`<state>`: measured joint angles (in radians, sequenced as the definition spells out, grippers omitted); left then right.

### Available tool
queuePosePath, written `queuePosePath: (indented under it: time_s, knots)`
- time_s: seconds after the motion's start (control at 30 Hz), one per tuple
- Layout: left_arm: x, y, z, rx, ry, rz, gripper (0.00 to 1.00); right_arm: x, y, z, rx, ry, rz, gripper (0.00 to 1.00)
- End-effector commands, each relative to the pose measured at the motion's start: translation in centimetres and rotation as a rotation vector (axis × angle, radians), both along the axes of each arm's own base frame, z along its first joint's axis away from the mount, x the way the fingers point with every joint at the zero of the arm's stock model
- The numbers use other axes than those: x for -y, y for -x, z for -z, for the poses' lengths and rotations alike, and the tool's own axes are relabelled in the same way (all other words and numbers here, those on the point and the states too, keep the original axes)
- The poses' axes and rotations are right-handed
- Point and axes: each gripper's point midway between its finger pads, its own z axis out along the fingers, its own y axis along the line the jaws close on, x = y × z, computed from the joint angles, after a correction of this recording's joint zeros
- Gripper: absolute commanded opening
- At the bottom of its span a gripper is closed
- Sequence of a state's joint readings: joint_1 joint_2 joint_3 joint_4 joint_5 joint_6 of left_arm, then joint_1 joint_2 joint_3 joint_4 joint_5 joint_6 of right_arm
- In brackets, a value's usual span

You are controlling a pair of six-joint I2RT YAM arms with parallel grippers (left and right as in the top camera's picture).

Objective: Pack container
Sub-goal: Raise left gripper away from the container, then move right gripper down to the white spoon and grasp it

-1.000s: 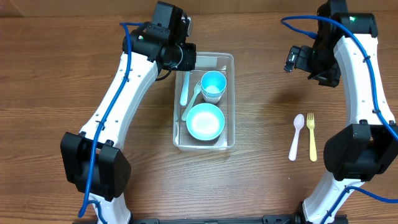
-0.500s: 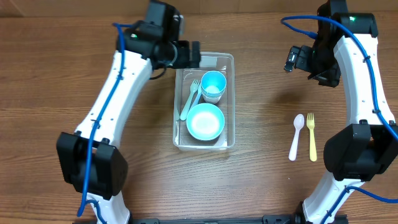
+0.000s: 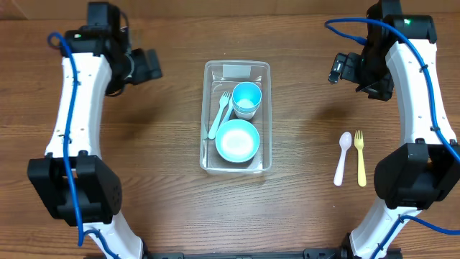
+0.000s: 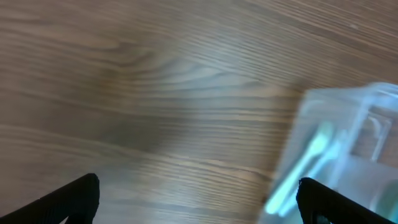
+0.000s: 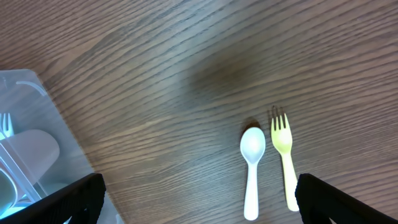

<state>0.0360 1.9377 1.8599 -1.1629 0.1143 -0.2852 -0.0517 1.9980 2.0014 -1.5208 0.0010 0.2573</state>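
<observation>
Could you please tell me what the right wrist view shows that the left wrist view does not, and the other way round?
Only the right wrist view: a white spoon and a yellow fork lying side by side on the table. Only the left wrist view: the handle of a teal fork in the container, blurred. Both: part of the clear container and the wooden table.

This looks to me like a robotics lab test bench rather than a home kitchen. My left arm (image 3: 75, 108) and right arm (image 3: 418, 86), white shells with black joints, rise from the near edge of a plain wood-grain counter (image 3: 165, 180). Blue cables (image 3: 343, 21) run exposed along them, and a green light (image 3: 407, 21) glows on the right one. The only goods are plastic props laid out neatly: a clear container (image 3: 268, 122) of teal dishes and cutlery, a white spoon (image 3: 342, 157) and a yellow fork (image 3: 360, 162).
</observation>
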Motion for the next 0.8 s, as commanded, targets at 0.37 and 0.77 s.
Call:
queuePosePath:
  time_s: [0.37, 0.77]
  knots:
    - [-2.7, -0.3, -0.3, 0.004, -0.048, -0.042, 1.00, 0.1, -0.2, -2.2, 0.064, 0.012, -0.002, 1.00]
    - [-2.7, -0.3, -0.3, 0.004, -0.048, -0.042, 1.00, 0.2, -3.7, -3.0, 0.212, 0.016, -0.002, 1.00]
